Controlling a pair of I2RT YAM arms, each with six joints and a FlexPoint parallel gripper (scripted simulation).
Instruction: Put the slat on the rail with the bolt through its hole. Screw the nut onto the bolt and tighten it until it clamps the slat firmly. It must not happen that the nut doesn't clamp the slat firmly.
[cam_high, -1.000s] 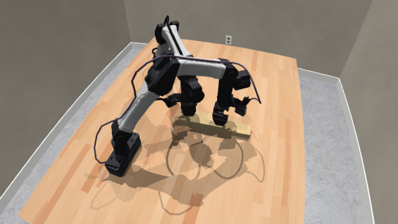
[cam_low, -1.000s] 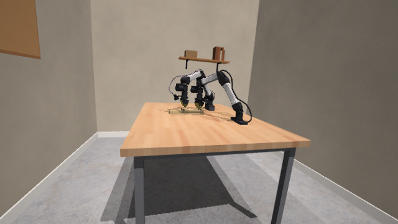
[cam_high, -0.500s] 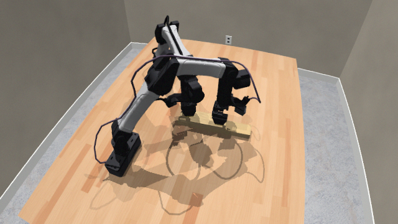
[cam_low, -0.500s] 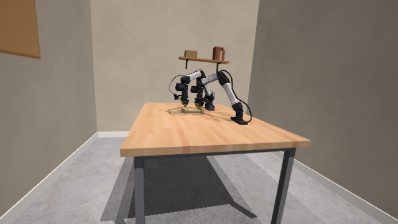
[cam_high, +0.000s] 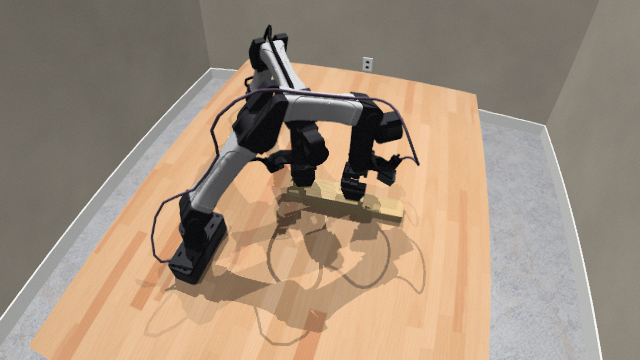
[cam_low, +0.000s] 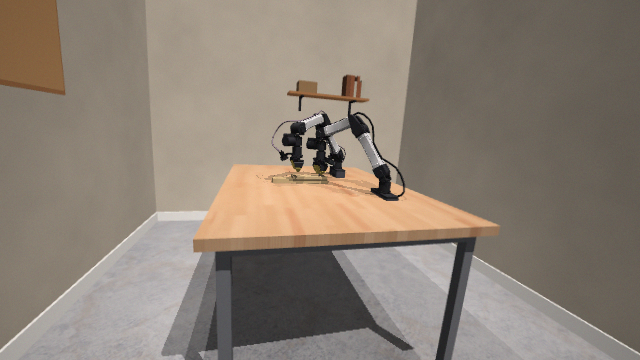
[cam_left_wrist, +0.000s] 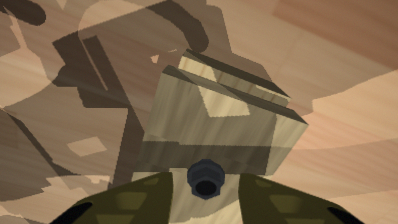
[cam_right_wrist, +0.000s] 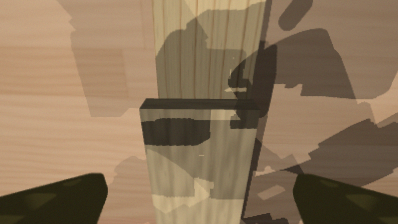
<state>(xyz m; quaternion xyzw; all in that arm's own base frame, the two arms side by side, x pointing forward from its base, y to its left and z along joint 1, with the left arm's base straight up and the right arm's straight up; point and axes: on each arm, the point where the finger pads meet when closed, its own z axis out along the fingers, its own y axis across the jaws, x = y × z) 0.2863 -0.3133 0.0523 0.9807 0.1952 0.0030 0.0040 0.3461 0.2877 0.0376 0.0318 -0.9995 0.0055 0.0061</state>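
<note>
A wall outlet (cam_high: 367, 64); a wooden shelf (cam_low: 327, 96) bearing perhaps a box (cam_low: 307, 86) and books (cam_low: 348, 85).
</note>
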